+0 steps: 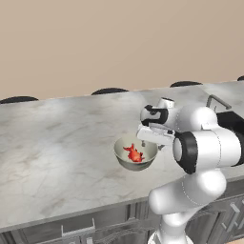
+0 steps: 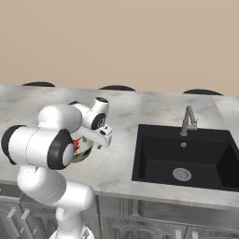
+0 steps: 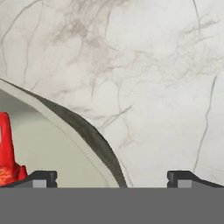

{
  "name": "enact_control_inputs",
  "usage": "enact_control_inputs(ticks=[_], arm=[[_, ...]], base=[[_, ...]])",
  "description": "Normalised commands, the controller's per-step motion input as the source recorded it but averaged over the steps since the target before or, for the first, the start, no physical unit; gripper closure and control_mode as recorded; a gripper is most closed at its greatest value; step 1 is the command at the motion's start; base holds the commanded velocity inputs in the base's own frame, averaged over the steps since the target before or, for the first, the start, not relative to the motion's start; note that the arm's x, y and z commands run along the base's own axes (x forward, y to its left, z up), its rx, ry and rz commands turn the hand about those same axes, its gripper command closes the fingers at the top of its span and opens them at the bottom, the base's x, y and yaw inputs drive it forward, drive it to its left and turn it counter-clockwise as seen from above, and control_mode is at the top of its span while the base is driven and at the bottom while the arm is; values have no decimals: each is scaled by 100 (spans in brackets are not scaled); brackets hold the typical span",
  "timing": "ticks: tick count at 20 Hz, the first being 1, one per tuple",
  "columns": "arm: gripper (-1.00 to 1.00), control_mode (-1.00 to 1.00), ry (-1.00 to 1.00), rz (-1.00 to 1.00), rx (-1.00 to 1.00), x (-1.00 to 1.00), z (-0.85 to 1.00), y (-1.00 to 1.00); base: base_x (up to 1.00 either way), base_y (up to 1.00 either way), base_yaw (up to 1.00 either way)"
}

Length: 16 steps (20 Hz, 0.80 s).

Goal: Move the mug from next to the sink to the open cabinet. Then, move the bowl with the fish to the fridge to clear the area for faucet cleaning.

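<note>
Dark claw (image 3: 112, 177) tips spread wide, astride the bowl (image 3: 65, 144) rim, gripping nothing; fish (image 3: 6, 153) inside.

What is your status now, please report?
Gripper open, straddling the rim of the bowl. Fish inside bowl, on the counter. Nothing in the way.

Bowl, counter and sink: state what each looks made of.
Bowl: glazed ceramic by the look, smooth pale inside, thin rim. Counter: polished marble or a stone imitation, grey veining on white. Sink: matte black, perhaps composite; no shine. Rendered, so uncertain.
</note>
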Motion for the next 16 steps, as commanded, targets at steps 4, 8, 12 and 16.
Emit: enact_control_inputs(ticks=[4,8,12,16], arm=[[-100,-100,0,0,0,6,-47,0],[-100,-100,-3,0,0,3,-32,0],[100,-100,-1,0,0,8,-11,3],[100,-100,0,0,0,0,0,0]], base=[[0,0,0],[0,0,0],[0,0,0],[0,0,0]])
